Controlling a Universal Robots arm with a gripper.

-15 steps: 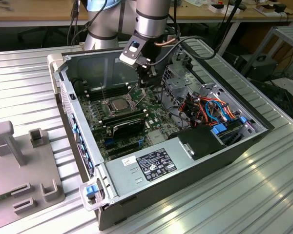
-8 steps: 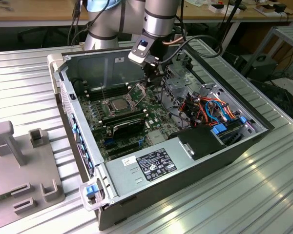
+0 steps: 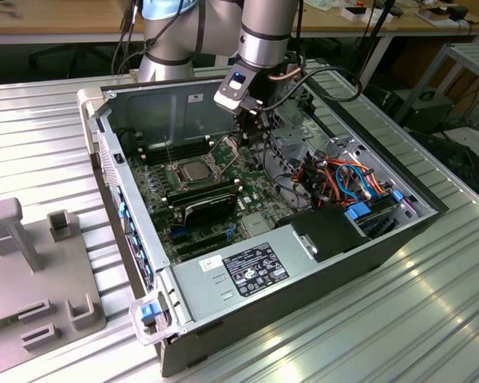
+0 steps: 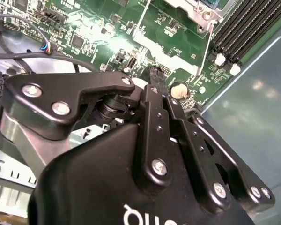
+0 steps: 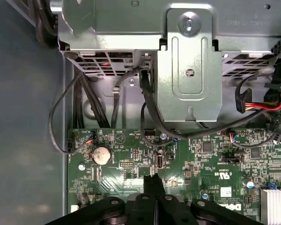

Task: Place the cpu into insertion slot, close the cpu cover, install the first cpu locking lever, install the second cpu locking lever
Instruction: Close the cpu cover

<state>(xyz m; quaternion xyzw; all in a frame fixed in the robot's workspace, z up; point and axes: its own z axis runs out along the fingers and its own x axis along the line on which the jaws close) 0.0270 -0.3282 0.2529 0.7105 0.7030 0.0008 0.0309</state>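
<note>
In the exterior view the cpu (image 3: 193,170), a silver-grey square, lies in the insertion slot (image 3: 178,179) on the green motherboard inside the open computer case. The cpu cover (image 3: 226,153) appears tilted up at the slot's side toward the exterior view's right. A thin wire locking lever (image 3: 169,152) stands up beside the slot, and another thin lever (image 4: 207,44) runs past the socket's corner in the second wrist view. My gripper (image 3: 254,136) hangs just above the board beyond the raised cover. Its black fingers (image 5: 152,178) (image 4: 153,75) are shut together with nothing between them.
A grey metal drive cage (image 5: 189,70) with black cables rises close to the right of the gripper in the exterior view. A coin battery (image 5: 102,153) and black memory slots (image 4: 243,28) sit on the board. The power supply (image 3: 247,267) fills the case front. A grey fixture (image 3: 32,271) stands outside the case.
</note>
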